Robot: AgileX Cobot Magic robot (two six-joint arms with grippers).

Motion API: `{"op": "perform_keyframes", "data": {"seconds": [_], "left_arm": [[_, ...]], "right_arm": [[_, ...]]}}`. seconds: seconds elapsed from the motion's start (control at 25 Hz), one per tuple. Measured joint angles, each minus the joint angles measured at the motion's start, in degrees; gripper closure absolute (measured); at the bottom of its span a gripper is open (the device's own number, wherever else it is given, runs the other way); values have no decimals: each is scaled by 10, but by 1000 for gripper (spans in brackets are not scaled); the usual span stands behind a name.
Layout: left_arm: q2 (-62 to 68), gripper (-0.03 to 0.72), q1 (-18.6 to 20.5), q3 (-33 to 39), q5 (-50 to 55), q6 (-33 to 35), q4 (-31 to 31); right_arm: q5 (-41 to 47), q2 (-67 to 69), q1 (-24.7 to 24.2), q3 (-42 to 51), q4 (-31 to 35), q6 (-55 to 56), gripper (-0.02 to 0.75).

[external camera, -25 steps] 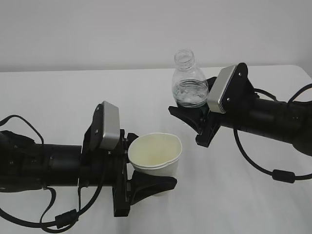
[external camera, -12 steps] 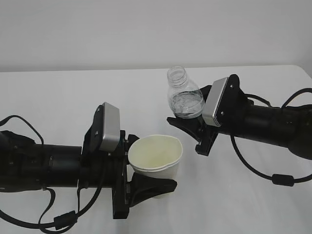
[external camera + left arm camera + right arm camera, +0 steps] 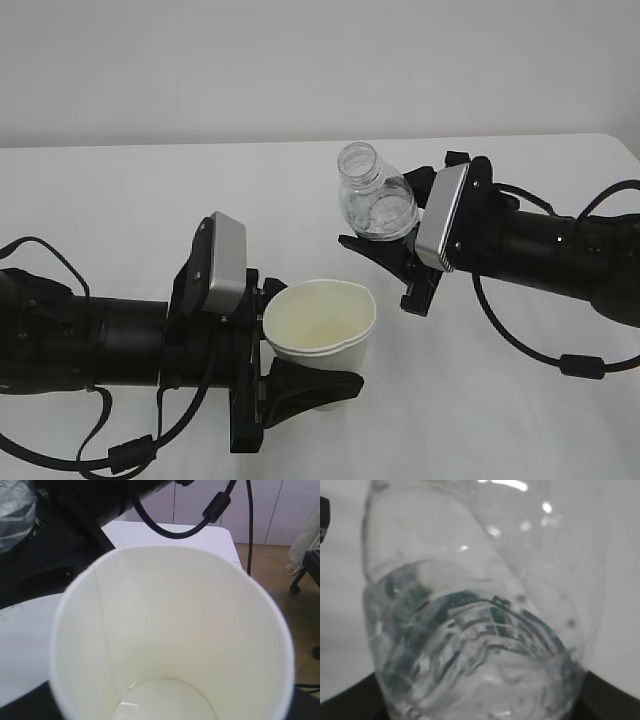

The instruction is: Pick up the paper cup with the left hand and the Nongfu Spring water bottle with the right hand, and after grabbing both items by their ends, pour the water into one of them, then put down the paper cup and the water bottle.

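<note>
**Holding a cup and a tilted bottle above a white table**

Reaching in from the lower left, the left hand's tool [image 3: 300,385] clamps its black forked fingers around the lower part of the paper cup [image 3: 320,325]. This cup stands upright, its long axis vertical and its open mouth facing up, with the rim slightly squeezed out of round. Seen from the left wrist camera, the cup [image 3: 170,630] fills the view; its pale cream inside looks almost empty, with only a faint wet-looking ring at the bottom.

From the right, the right hand's tool [image 3: 385,255] grips the bottle [image 3: 375,205] around its lower body. Its long axis leans up and to the left, so the uncapped neck points toward the upper left, on the cup's side. The mouth sits higher than the cup rim and to its right, apart from it. In the right wrist camera the bottle [image 3: 480,645] shows water [image 3: 470,680] pooled in its lower part, with dark green label print visible through it.

Both items appear to be held above the table [image 3: 120,200].
</note>
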Motion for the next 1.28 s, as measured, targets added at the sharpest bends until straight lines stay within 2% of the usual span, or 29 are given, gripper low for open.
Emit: {"op": "perform_keyframes", "data": {"seconds": [0.8,1.28], "left_arm": [[0,217,0,0,-1,1,-13],[0,217,0,0,16,50,-14]], "right_arm": [[-31,0,0,0,15,-162,264],[-32,0,0,0,24,-212,265]]}}
